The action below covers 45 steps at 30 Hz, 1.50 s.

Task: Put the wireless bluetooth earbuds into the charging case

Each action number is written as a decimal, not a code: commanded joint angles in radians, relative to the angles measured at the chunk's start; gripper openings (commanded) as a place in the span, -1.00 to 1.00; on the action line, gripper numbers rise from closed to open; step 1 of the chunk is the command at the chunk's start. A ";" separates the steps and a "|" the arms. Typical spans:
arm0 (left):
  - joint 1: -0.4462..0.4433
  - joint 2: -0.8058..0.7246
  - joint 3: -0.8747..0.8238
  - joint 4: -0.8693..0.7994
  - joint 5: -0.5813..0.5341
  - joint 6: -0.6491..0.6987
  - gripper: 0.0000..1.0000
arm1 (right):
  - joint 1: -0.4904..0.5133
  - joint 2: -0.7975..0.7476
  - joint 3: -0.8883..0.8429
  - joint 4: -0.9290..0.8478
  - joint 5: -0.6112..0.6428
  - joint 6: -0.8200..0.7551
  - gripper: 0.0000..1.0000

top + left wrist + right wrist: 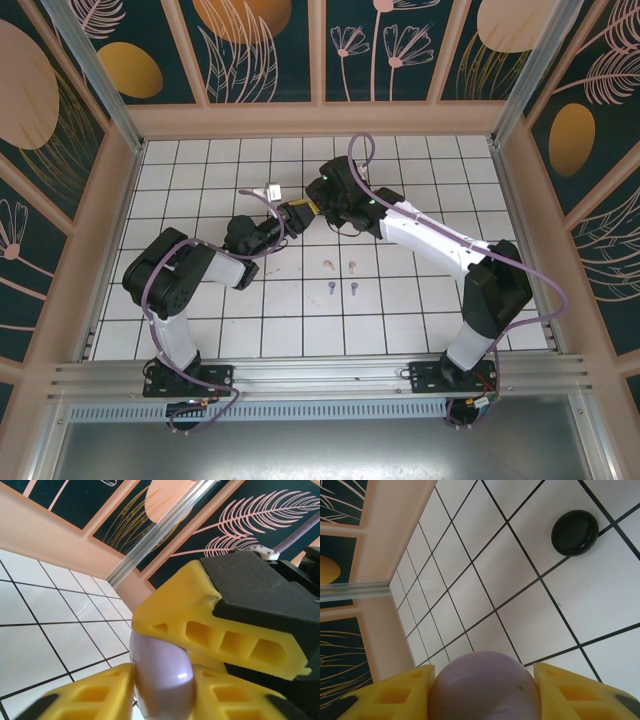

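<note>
A lilac charging case is held above the tiles between both grippers. My right gripper is shut on it, a yellow finger on either side. My left gripper is shut on the same case from the other side, and one right finger lies across the top of the case. In the top view the two grippers meet mid-table, left and right. Two pale pink earbuds and two lilac earbuds lie on the tiles just in front of them.
A shut black round case lies on the tiles beyond the right gripper. A small white part sits on my left arm at the wrist. Pink walls enclose the white tiled floor on three sides.
</note>
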 commanded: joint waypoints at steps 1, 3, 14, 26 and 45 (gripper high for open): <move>-0.011 0.012 0.030 0.060 -0.013 -0.005 -0.20 | 0.015 -0.040 0.012 0.008 -0.017 0.014 -0.45; -0.011 0.014 0.031 0.060 -0.015 -0.006 -0.20 | 0.016 -0.040 0.011 0.009 -0.018 0.015 -0.45; -0.015 0.014 0.025 0.069 -0.026 -0.010 -0.82 | 0.017 -0.053 0.007 0.014 -0.015 0.015 -0.44; -0.016 -0.030 0.023 -0.006 -0.009 0.001 -1.00 | -0.046 -0.125 0.044 0.016 0.027 -0.096 0.47; -0.004 -0.215 0.147 -0.485 0.249 0.237 -1.00 | -0.264 -0.489 -0.391 0.264 -0.329 -0.705 0.49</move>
